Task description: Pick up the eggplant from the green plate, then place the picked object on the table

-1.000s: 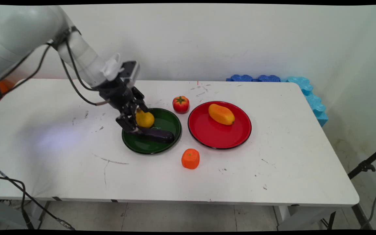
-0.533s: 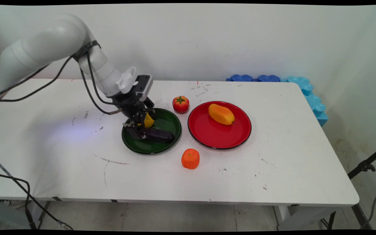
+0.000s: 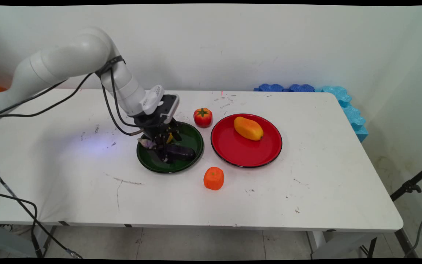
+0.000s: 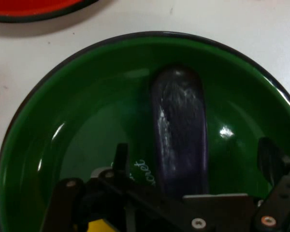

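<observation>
**Your gripper (image 3: 162, 156) was down in the green plate (image 3: 193, 136), open around the eggplant (image 3: 182, 152).**

You had the gripper (image 4: 195, 157) low over the green plate (image 4: 43, 135). Its fingers (image 4: 121, 155) were wide apart and held nothing. The eggplant (image 4: 179, 125) lay in the middle of the green plate, between the two fingers, with a gap on each side. That looked like a good, even line-up to me. A yellow fruit (image 3: 169, 138) sat in the green plate too, just behind the gripper and mostly hidden by it. A tomato (image 3: 203, 116) stood just past the green plate's far rim. A red plate (image 3: 233, 151) with a mango (image 3: 248, 128) on it lay right beside the green plate. An orange (image 3: 213, 178) sat on the table (image 3: 306, 183), near the green plate's front edge.
</observation>
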Available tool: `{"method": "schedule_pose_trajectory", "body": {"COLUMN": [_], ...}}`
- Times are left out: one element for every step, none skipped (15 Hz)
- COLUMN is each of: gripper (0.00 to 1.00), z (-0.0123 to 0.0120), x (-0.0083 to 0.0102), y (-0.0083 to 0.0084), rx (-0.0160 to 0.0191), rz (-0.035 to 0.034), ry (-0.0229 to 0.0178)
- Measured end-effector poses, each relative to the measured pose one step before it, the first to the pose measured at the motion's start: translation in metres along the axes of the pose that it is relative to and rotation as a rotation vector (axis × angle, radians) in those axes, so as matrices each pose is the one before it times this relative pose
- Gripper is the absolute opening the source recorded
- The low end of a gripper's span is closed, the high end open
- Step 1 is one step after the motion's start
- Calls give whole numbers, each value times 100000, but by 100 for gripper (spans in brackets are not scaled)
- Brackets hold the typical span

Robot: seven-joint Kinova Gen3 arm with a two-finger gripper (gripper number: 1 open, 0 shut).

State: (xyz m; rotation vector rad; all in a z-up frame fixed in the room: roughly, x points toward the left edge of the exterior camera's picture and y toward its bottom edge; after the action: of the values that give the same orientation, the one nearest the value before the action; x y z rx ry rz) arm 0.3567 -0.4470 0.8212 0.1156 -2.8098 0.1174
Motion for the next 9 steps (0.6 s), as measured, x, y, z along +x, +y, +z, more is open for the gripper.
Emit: {"method": "schedule_pose_trajectory", "body": {"gripper": [100, 100, 0, 0, 0, 0, 0, 0, 0], "z": [226, 237, 205, 155, 143, 127, 88, 38, -5], "x": [87, 100, 67, 39, 16, 20, 41, 80, 144], "y": [-35, -40, -7, 16, 40, 54, 48, 55, 36], "rx": [-132, -168, -241, -260, -280, -289, -280, -253, -244], "rz": [489, 549, 498, 392, 394, 259, -33, 38, -7], "ry": [-148, -79, -87, -88, -168, -165, -27, 95, 169]}}
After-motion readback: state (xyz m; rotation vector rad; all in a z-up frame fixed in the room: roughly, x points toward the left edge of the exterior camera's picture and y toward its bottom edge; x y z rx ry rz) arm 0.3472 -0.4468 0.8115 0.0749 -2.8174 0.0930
